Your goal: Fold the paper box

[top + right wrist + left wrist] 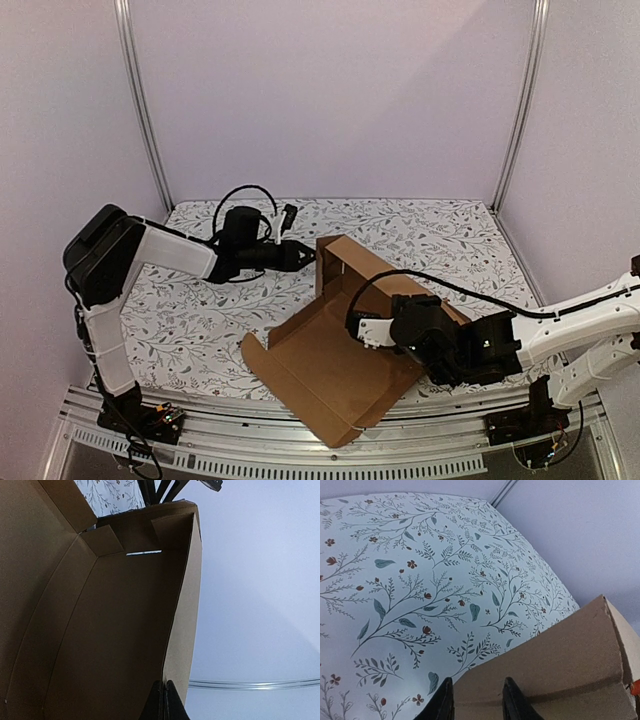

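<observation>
Top external: left pincer (308, 255) at raised edge of paper box (320, 370).

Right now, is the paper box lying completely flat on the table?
No, the top view shows the paper box with walls already standing up along its far side.

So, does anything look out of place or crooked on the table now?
Yes. The brown corrugated cardboard box, half folded, lies skewed to the floral-patterned table, and its near corner hangs over the front edge above the metal rail.
</observation>
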Motion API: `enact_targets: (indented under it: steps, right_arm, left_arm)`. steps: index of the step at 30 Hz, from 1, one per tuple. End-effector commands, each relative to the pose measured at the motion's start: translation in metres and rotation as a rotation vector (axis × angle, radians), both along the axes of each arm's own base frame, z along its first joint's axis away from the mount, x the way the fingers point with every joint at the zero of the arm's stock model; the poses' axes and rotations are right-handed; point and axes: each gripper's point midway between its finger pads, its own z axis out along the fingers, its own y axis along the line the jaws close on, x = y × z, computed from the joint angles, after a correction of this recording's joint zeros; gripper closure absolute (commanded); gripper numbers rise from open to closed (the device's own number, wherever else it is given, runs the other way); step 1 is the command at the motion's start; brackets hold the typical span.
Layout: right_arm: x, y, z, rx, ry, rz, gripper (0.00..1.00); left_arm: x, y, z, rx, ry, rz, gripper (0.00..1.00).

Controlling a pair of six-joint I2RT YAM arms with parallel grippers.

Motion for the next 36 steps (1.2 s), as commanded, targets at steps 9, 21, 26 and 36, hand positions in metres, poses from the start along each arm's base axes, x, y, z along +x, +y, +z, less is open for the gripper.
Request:
enact_targets:
  steps: [9,21,26,36]
  right_arm:
    - [-0.005,-0.003,-0.022,-0.069,0.074,0.024,1.00]
    - [-0.015,-0.001,-0.020,-0.051,0.144,0.088,1.00]
    - [-0.029,-0.001,-0.020,-0.018,0.254,0.134,1.00]
    - [-0.053,0.002,0.005,0.109,0.410,0.218,1.00]
  left_arm:
    - [-0.049,-0.015,-0.005,0.001,0.006,-0.137,0.70]
    - [-0.090,-0.010,-0.009,0.012,0.037,-0.189,0.70]
    - [-0.110,-0.001,-0.013,0.017,0.066,-0.189,0.70]
    - [-0.151,0.017,0.003,0.039,0.066,-0.147,0.70]
